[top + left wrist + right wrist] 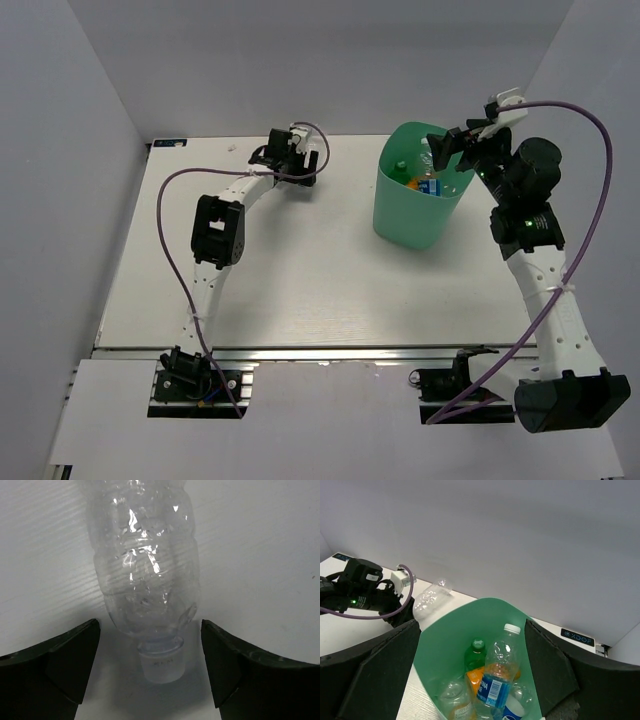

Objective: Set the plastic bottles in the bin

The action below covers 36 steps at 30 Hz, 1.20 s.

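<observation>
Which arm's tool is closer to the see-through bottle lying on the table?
Left. The left tool is open, with the clear bottle's cap end between its fingers. The right tool is open over the bin, far across the table.

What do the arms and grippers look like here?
The left arm and right arm have white links and bulky black joint housings; a purple cable loops along each. Wrist views show broad, wedge-shaped black fingers. Small green lights glow on the joints.
</observation>
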Motion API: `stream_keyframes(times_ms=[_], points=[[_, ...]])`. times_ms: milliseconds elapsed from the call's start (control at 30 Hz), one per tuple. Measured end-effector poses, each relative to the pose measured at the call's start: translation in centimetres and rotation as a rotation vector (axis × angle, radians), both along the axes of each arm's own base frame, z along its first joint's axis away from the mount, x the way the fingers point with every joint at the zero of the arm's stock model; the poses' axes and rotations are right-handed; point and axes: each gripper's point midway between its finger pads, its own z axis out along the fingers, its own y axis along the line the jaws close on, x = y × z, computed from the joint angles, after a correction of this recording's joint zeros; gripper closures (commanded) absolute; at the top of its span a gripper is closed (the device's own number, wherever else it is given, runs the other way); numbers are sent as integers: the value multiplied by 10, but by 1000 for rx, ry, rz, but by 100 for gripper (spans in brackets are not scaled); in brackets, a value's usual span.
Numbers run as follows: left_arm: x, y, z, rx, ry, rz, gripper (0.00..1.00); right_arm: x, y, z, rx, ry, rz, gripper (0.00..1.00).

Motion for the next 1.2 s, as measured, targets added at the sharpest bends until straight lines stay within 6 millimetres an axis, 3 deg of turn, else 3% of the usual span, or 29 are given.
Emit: stream_keyframes(times_ms=[33, 133, 167, 267, 400, 533, 633, 733, 867, 967, 1033, 1200], points=[[3, 0, -1, -1, -4, 8, 20, 0, 0, -1, 1, 1, 0, 11], [7, -2, -1, -21, -13, 24, 40, 0, 0, -7, 3, 13, -1, 11], [7, -2, 0, -26, -14, 27, 54, -1, 0, -9, 6, 19, -3, 11], [9, -3, 0, -41, -19, 33, 80, -3, -1, -17, 16, 37, -5, 11], [7, 1, -1, -36, -26, 57, 100, -7, -2, -22, 25, 48, -12, 11], [-16, 15, 15, -18, -19, 86, 100, -13, 0, -23, 39, 58, 3, 11], [-43, 23, 54, -55, -59, 98, 100, -19, 12, -25, 61, 79, 74, 11], [-75, 25, 121, -178, -175, 100, 100, -25, 31, -28, 94, 109, 173, 11], [-120, 16, 226, -415, -367, 33, 100, -25, 69, -43, 136, 186, 319, 11], [-158, -2, 281, -561, -464, -72, 100, -26, 103, -55, 183, 231, 453, 11], [-181, -18, 296, -631, -479, -154, 100, -29, 127, -61, 208, 261, 544, 11], [-223, -57, 278, -677, -395, -266, 100, -43, 182, -72, 230, 317, 745, 11]])
